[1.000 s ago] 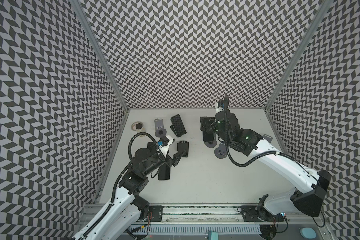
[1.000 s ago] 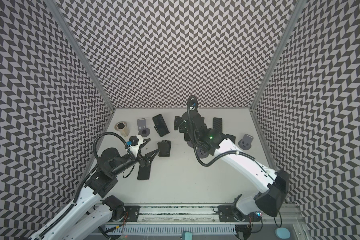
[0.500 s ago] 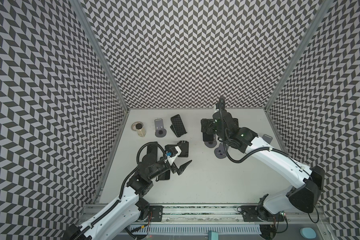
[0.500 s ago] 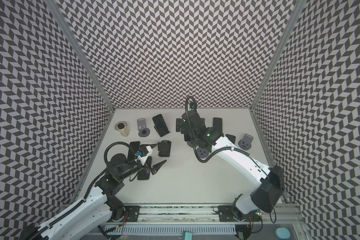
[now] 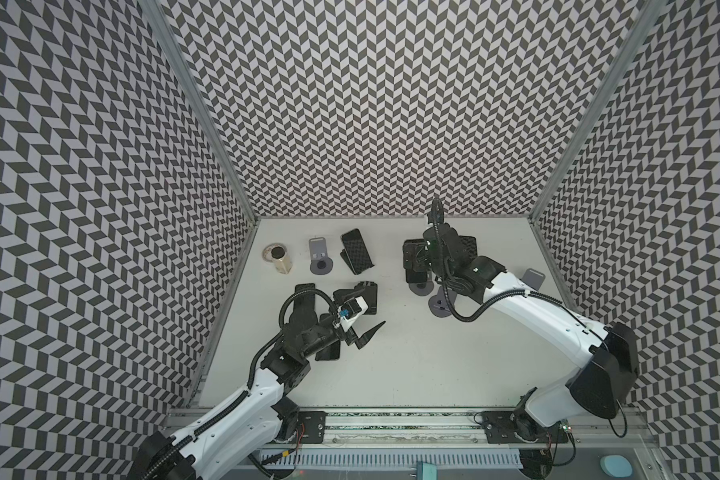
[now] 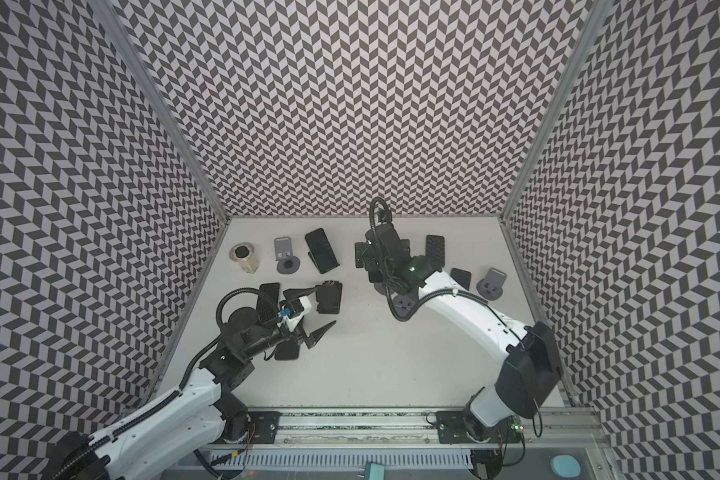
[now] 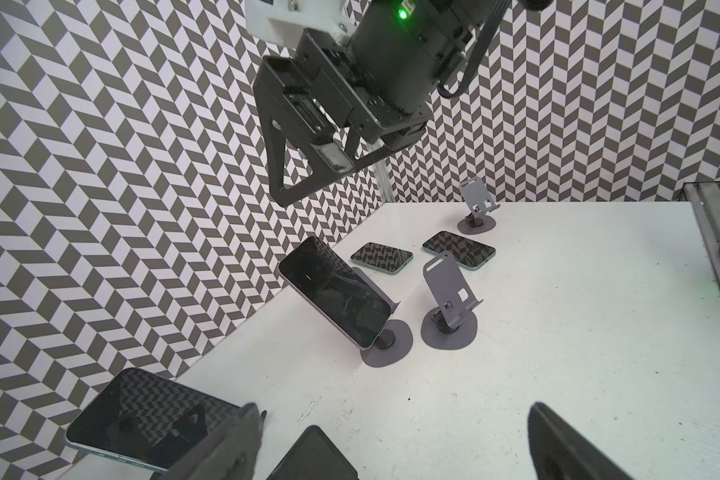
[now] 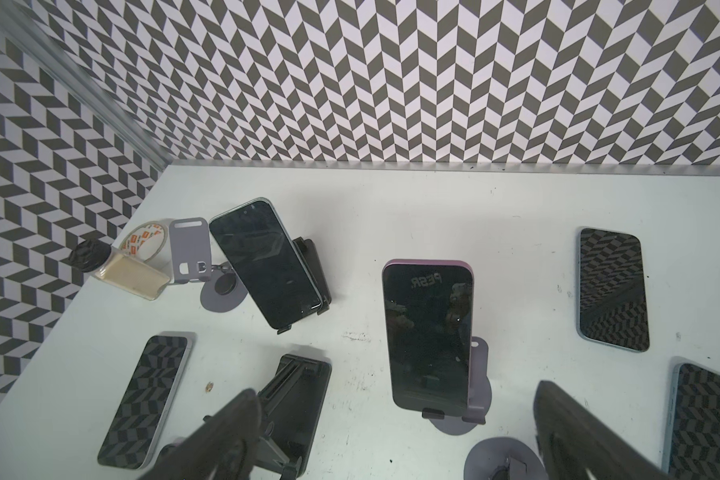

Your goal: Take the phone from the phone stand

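White table (image 5: 412, 365); right gripper (image 8: 398, 390) above its back part, jaws spread wide; left gripper (image 7: 393, 415) low at front left, jaws spread wide; purple phone (image 8: 427, 332) leaning on the grey stand (image 8: 479, 374), under the right gripper.

Bright even light, soft shadows; wrist-view foreground blurred, edges warped

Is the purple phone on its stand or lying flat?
On its stand. The purple phone leans tilted back against the grey stand, not flat.
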